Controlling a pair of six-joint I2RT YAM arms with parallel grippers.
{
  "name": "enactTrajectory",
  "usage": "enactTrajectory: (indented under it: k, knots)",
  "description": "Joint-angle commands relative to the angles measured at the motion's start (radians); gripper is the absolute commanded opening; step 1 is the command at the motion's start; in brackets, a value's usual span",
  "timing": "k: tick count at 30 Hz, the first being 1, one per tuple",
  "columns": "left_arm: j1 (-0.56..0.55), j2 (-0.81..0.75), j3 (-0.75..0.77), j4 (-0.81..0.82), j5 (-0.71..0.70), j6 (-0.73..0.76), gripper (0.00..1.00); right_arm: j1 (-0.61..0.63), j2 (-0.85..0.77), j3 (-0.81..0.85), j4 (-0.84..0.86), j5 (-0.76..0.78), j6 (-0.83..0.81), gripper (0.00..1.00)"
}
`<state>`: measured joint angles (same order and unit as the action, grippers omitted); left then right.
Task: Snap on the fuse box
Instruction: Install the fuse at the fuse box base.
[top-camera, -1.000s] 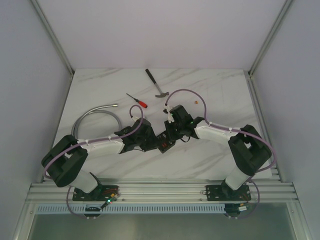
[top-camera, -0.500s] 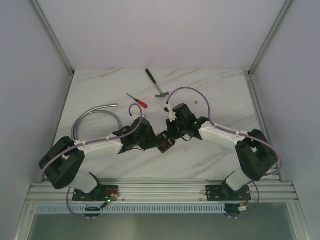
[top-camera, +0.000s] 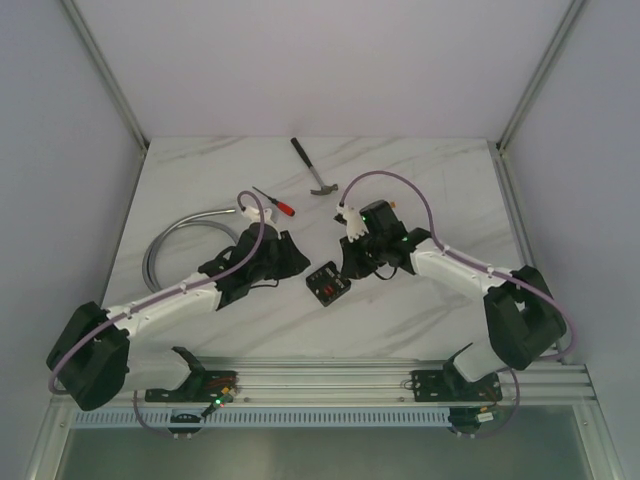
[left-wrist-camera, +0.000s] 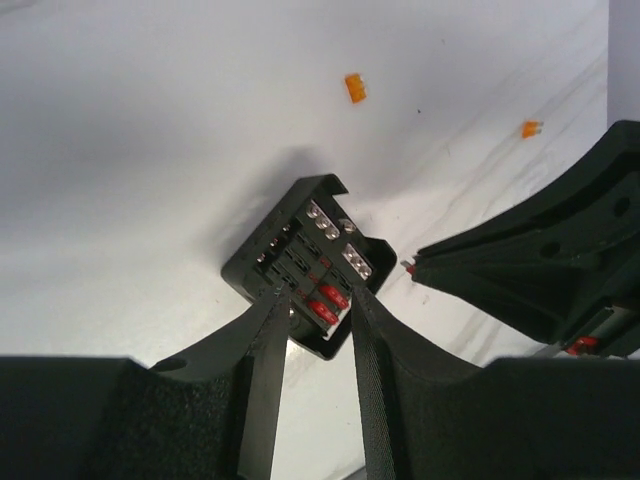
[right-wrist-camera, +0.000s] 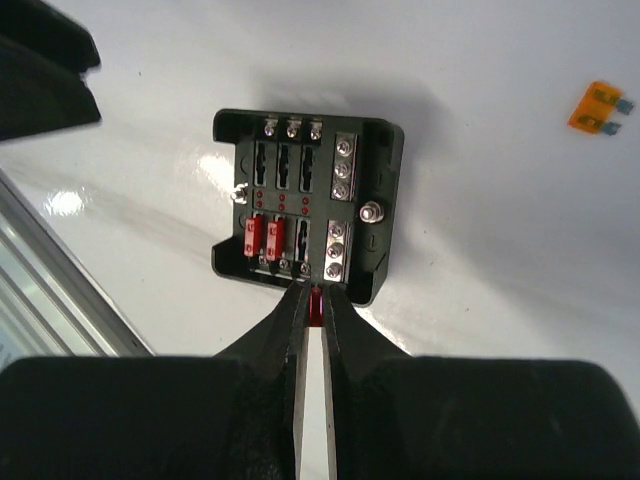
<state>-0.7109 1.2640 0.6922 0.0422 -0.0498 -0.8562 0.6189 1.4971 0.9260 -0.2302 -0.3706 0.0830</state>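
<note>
Your right fingers (right-wrist-camera: 288, 335) pinch a small red fuse (right-wrist-camera: 317, 303) at the near edge of the fuse box (right-wrist-camera: 300, 200). Your left fingers (left-wrist-camera: 262, 360) hang open beside it. Its markings are too small to read.

- fuse box (right-wrist-camera: 308, 205): matt black plastic, bright metal screw terminals.
- counter (right-wrist-camera: 480, 250): smooth, glossy, white marble-look.
- left fingers (left-wrist-camera: 262, 380), right fingers (right-wrist-camera: 283, 360): matt black plastic, ribbed inner faces.
- loose fuse (right-wrist-camera: 597, 108): translucent orange plastic.
- red fuse (right-wrist-camera: 317, 303), nipped in right fingers: plastic.
</note>
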Motion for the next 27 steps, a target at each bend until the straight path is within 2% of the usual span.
enactTrajectory:
  k: [1,14,21,27]
  knots:
    - [0.035,-0.029,-0.022,0.018,-0.038,0.082,0.41,0.002,0.034,0.083,-0.133,-0.031,-0.049,0.02]
    - [0.147,0.037,-0.059,0.023,0.049,0.079,0.46,0.092,0.19,0.277,-0.373,0.127,-0.084,0.02]
    - [0.213,0.031,-0.107,0.047,0.095,0.071,0.56,0.136,0.266,0.372,-0.445,0.185,-0.098,0.02]
    - [0.25,0.027,-0.134,0.06,0.117,0.064,0.7,0.17,0.33,0.437,-0.494,0.211,-0.111,0.03]
